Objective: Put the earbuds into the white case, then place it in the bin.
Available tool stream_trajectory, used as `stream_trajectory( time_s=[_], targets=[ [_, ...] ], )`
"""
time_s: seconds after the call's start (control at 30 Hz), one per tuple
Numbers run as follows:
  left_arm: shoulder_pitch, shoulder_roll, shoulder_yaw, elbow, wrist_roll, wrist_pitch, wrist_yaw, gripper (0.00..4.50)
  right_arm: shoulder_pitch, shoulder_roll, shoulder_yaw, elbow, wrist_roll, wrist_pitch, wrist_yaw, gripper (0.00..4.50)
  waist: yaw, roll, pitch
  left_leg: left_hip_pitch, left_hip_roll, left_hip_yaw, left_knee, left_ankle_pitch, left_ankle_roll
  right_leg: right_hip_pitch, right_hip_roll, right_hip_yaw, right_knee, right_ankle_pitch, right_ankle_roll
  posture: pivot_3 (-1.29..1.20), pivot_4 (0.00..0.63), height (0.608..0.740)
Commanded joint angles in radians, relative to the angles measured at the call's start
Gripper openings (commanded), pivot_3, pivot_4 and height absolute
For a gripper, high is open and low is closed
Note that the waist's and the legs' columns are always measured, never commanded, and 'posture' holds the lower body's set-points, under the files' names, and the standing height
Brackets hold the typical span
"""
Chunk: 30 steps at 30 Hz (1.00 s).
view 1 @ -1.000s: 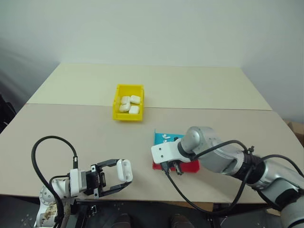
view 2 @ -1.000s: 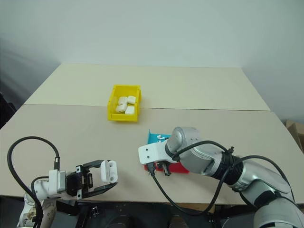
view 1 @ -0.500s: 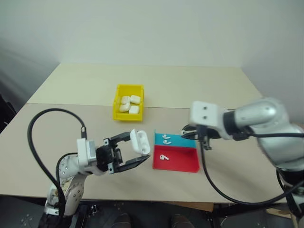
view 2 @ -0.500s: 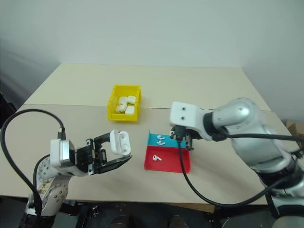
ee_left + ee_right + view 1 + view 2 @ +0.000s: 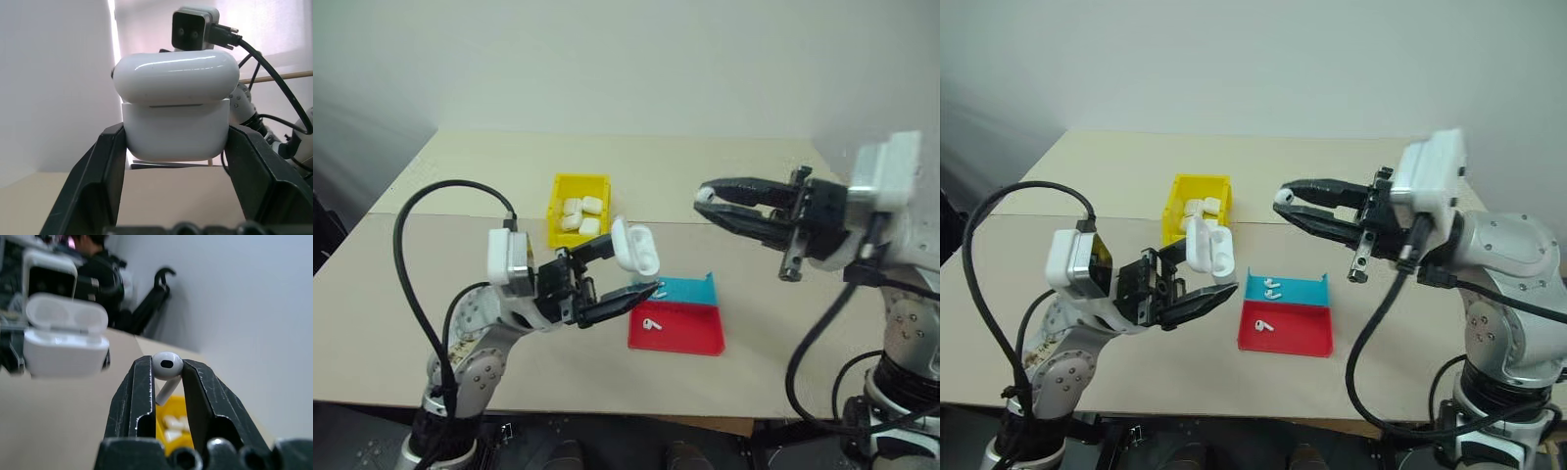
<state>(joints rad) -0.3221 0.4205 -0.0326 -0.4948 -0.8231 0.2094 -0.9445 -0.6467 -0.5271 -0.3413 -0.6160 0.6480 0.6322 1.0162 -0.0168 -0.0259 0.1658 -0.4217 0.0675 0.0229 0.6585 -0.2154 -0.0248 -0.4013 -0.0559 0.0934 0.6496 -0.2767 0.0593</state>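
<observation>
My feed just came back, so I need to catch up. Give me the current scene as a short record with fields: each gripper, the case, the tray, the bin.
left gripper: shut on the open case, held above the table
right gripper: shut on one earbud, raised, pointing toward the case
case: lid flipped open, cavity facing the right gripper
gap: earbud and case apart, not yet aligned
tray: three earbuds lie in it, two on the blue part, one on the red
bin: yellow, holds several white cases
</observation>
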Motion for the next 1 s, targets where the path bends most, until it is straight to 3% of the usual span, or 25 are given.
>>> stream_trajectory(
  time_s=[0.03,0.2,0.67,1.0],
  targets=[
    [-0.020,-0.022,-0.003,0.008,-0.034,-0.008,-0.054,2.75,0.007,0.034,-0.022,0.005,0.099,-0.090,-0.021,0.73,0.001,0.000,0.000,0.000,0.000,0.000,0.000,0.000,0.000,0.000,0.000,0.000,0.000,0.000,0.000,0.00,0.150,0.740],
    [-0.008,-0.012,0.003,0.037,-0.036,-0.002,-0.139,2.75,0.028,0.076,0.024,0.041,0.168,-0.191,0.019,0.73,0.000,0.000,0.000,0.001,0.000,0.000,0.000,0.000,0.000,0.001,0.000,0.000,0.000,0.000,0.000,0.00,0.150,0.740],
    [-0.003,-0.014,-0.002,0.037,0.033,-0.015,-0.166,2.75,0.053,0.077,0.249,0.123,0.102,-0.366,0.128,0.73,0.000,0.000,0.000,0.001,0.000,0.000,0.000,0.000,0.000,0.001,0.000,0.000,0.000,0.000,0.000,0.00,0.150,0.740],
    [0.004,-0.026,-0.002,0.023,0.037,-0.018,-0.165,2.75,0.050,0.079,0.290,0.174,0.061,-0.446,0.137,0.73,0.002,0.000,0.000,0.001,0.000,0.000,0.000,0.000,0.000,0.001,0.000,0.000,0.000,0.000,0.000,0.00,0.150,0.740]
  ],
)
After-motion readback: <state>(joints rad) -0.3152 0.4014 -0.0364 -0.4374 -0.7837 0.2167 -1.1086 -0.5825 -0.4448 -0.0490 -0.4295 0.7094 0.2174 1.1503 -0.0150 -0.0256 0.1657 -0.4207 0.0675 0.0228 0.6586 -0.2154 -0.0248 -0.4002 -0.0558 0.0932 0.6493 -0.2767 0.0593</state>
